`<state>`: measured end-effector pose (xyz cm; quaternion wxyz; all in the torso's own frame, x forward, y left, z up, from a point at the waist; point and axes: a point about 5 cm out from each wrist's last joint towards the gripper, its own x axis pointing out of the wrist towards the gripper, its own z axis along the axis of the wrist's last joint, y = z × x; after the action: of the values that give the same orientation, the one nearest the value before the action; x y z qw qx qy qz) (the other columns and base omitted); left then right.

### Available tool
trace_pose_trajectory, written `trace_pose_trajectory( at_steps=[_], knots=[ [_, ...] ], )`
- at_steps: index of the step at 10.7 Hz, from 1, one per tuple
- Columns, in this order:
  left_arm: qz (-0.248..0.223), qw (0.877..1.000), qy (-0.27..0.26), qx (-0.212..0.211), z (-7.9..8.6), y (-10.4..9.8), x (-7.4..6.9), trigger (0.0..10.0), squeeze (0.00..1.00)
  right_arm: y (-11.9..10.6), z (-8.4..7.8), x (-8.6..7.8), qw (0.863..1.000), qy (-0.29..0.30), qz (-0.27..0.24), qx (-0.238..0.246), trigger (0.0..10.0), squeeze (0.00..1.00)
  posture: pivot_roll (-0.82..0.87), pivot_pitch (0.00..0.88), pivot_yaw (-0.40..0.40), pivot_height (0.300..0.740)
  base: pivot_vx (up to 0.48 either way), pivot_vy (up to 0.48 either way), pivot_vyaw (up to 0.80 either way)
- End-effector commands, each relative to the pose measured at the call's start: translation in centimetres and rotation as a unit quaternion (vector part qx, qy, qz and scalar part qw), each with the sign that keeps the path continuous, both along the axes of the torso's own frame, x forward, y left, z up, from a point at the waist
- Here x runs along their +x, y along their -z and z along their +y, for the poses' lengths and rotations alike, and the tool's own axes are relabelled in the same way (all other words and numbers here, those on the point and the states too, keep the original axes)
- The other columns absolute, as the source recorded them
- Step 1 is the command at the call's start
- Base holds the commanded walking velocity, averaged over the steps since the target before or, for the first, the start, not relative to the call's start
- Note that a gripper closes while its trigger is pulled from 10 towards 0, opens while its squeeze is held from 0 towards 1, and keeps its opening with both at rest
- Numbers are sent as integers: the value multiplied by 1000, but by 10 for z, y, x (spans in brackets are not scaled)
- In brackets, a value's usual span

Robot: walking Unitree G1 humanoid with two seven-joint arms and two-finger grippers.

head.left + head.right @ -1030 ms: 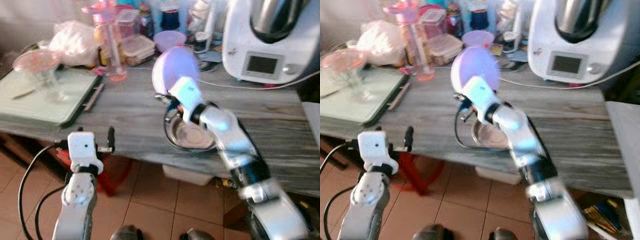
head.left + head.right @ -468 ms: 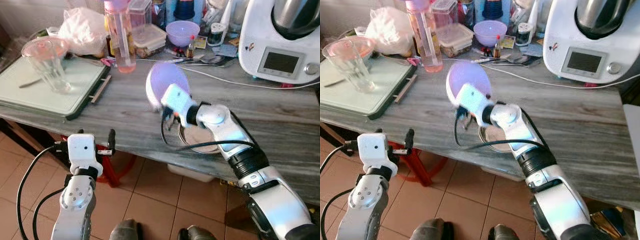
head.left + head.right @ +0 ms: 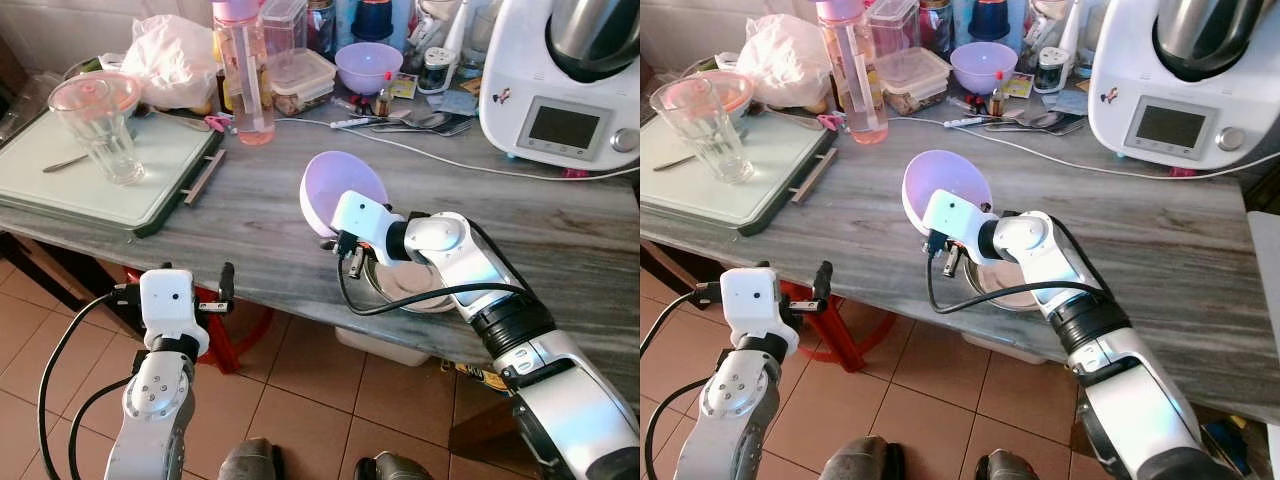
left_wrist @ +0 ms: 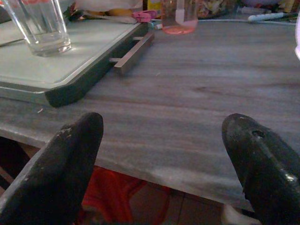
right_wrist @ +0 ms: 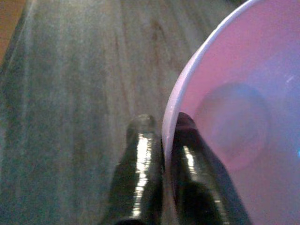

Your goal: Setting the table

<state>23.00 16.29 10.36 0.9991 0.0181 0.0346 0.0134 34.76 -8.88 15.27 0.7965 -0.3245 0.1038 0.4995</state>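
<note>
The grey wood-grain tabletop point(image 3: 250, 215) runs across the scene, a round steel dish point(image 3: 395, 285) lying at its near edge. Just left of and above that dish, the pale lilac plastic bowl point(image 3: 345, 190) hangs tilted, its mouth facing up and to the right. The right gripper point(image 5: 161, 154) pinches its near rim, one finger inside and one outside. The left gripper point(image 4: 161, 159) is spread wide and empty, off the table's near edge, well left of the bowl.
</note>
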Motion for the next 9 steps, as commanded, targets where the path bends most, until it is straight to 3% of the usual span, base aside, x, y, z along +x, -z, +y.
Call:
trace_pose_trajectory(
  at_steps=[1,5,9],
  knots=[
    [1,1000,3,-1,0,-1,0,10000,0,-6,1,1,1000,-18,-6,-13,10000,1000,126,94,42,740,0,0,0],
    [7,1000,9,-5,-5,1,5,10000,0,-12,-4,-8,995,-79,11,-52,10000,1000,119,82,38,740,0,0,0],
    [6,1000,10,-6,-7,2,11,10000,0,-34,-16,2,996,-64,-17,-62,10000,1000,101,57,37,740,0,0,0]
  ],
)
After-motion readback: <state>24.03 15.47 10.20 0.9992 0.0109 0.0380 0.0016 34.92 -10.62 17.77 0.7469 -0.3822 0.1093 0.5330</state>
